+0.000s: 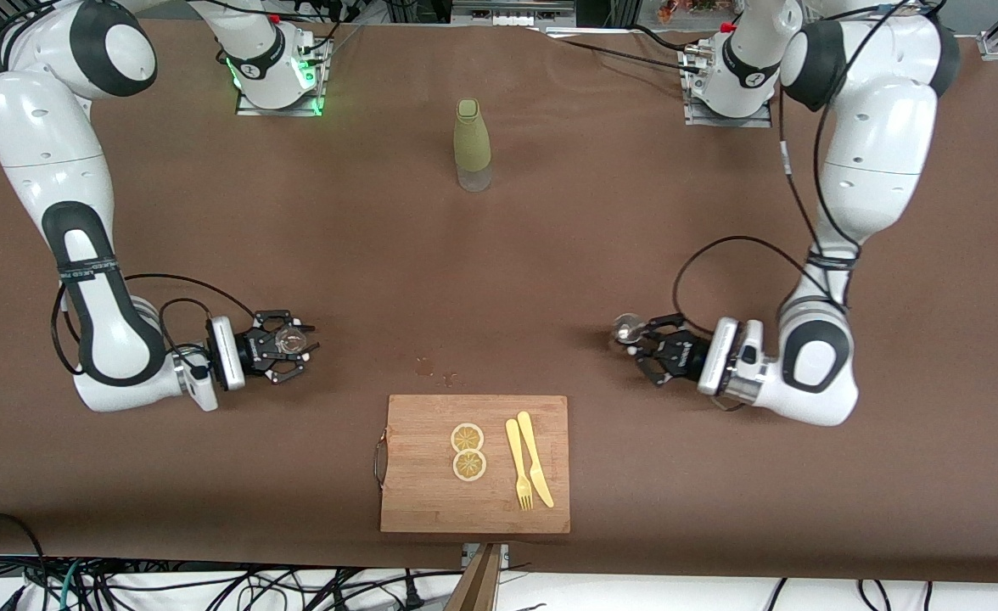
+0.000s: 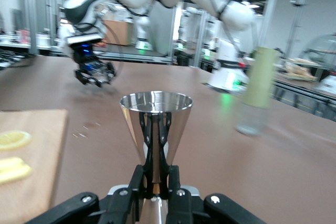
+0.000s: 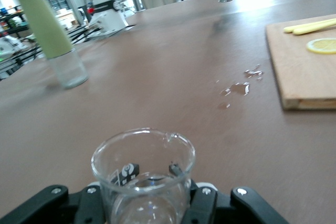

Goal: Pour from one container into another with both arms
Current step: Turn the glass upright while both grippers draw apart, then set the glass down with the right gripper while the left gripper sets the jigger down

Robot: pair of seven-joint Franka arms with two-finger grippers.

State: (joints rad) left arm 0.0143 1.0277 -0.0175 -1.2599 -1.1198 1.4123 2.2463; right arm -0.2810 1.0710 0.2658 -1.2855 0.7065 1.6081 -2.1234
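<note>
The silver metal jigger [image 1: 629, 327] stands upright toward the left arm's end of the table, and my left gripper [image 1: 640, 343] is shut on its narrow waist. In the left wrist view the jigger [image 2: 156, 124] fills the middle, its mouth up, pinched by the left gripper [image 2: 156, 178]. The small clear glass [image 1: 288, 340] is toward the right arm's end, held upright in my right gripper [image 1: 297, 343], which is part open around it. The right wrist view shows the glass [image 3: 143, 174] between the black fingers [image 3: 206, 203], with a little liquid at its bottom. Both hands are low over the table.
A tall olive-green bottle [image 1: 472, 144] stands mid-table near the bases. A wooden cutting board [image 1: 423, 496] lies at the front edge with two lemon slices [image 1: 468, 438] and a yellow fork and knife [image 1: 529, 458]. Small wet drops [image 1: 425, 367] lie just past the board.
</note>
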